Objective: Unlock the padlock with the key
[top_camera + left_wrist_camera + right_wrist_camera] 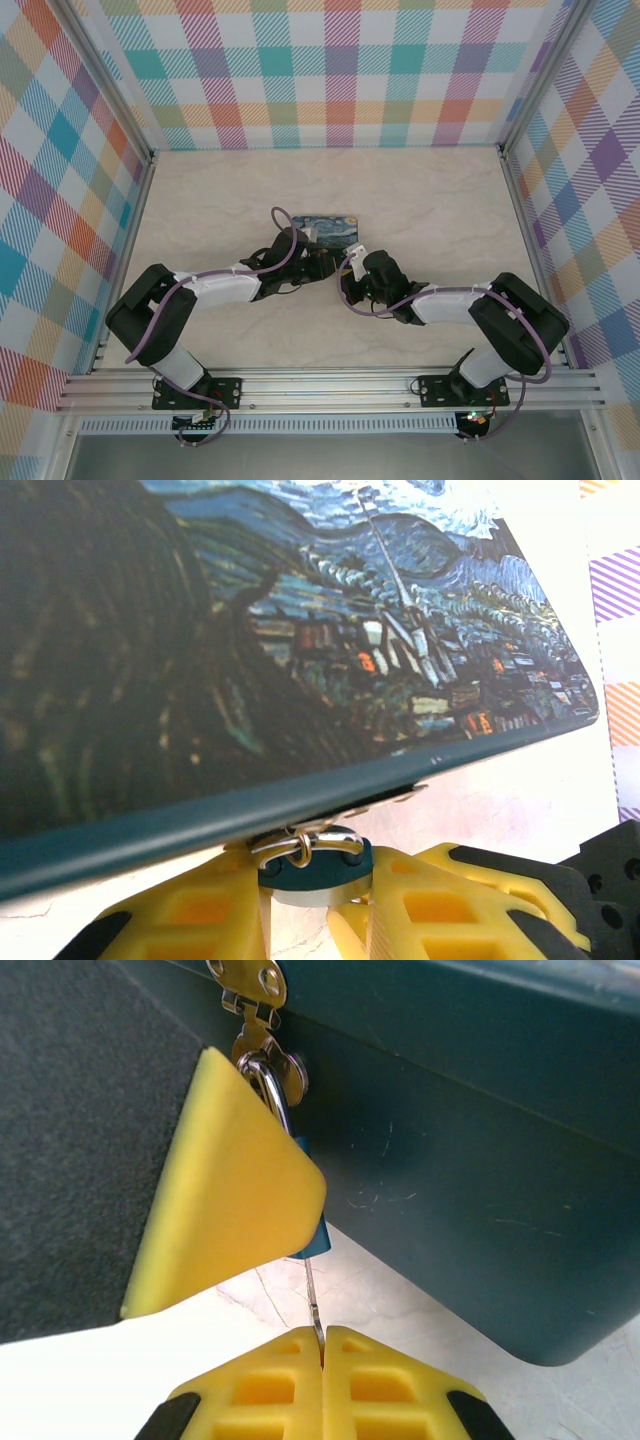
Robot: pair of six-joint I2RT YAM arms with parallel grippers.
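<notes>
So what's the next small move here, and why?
Probably roll the right claw to turn the key: it pinches the key, whose tip meets the underside of the padlock, while the left claw grips the padlock's body.

Both arms bent outward at the elbow, the left arm and the right arm angled inward until their wrists nearly met, tips facing. The left claw pinched the padlock between its yellow fingers, jaws partly apart. Just to its right, the right claw was fully closed, fingertips pressed on the key.
</notes>
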